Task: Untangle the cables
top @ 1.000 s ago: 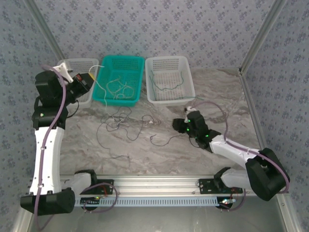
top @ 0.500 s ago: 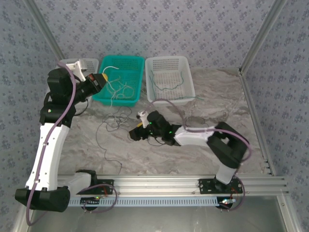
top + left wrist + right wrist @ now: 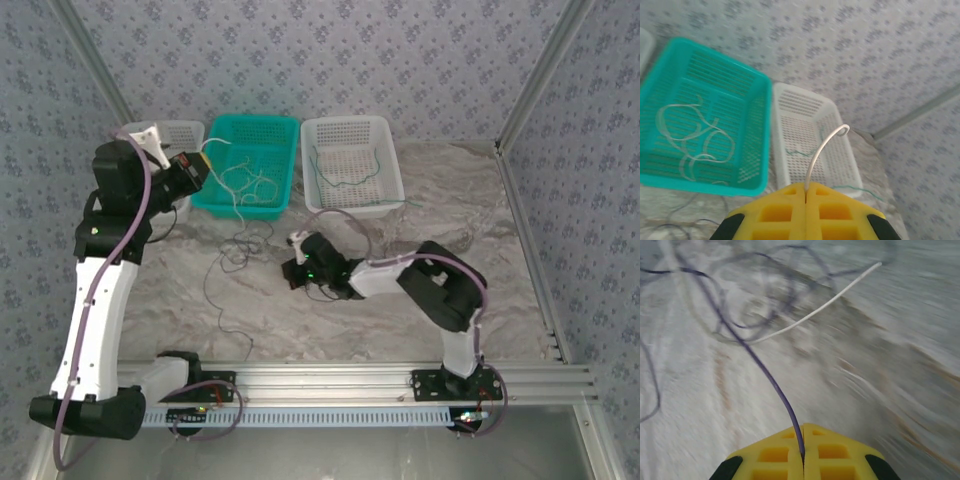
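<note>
Cables (image 3: 243,252) about halfway sorted, as a judgement from the layout.

Top view:
- Pale loops (image 3: 250,183) lying in the teal basket (image 3: 252,119) at upper centre.
- Green cable (image 3: 345,182) in the white basket (image 3: 345,122) just to the right, one end trailing out onto the counter (image 3: 470,200).
- Left of centre on the counter, a loose knot of dark and pale strands, not yet separated, one strand running up toward the teal basket.
- Left hand (image 3: 203,166) raised at upper left, beside the teal basket's left edge.
- Right hand (image 3: 294,270) low at centre, just beside the knot.

Left wrist view:
- Left hand (image 3: 805,192) at bottom centre, yellow pads pressed together on a pale cable (image 3: 822,150), free end curling upward.
- Teal basket (image 3: 765,130) at left with pale loops (image 3: 695,135).
- White basket (image 3: 842,125) at centre with the green cable (image 3: 800,150).

Right wrist view, blurred:
- Right hand (image 3: 803,432) at bottom centre, pads clamped on a purple cable (image 3: 765,375) leading up-left into the knot (image 3: 755,310).
- Pale cable (image 3: 825,307) crossing the upper middle.

Left to do, probably: drawing the purple cable clear of the knot, freeing the pale one, laying each apart.
</note>
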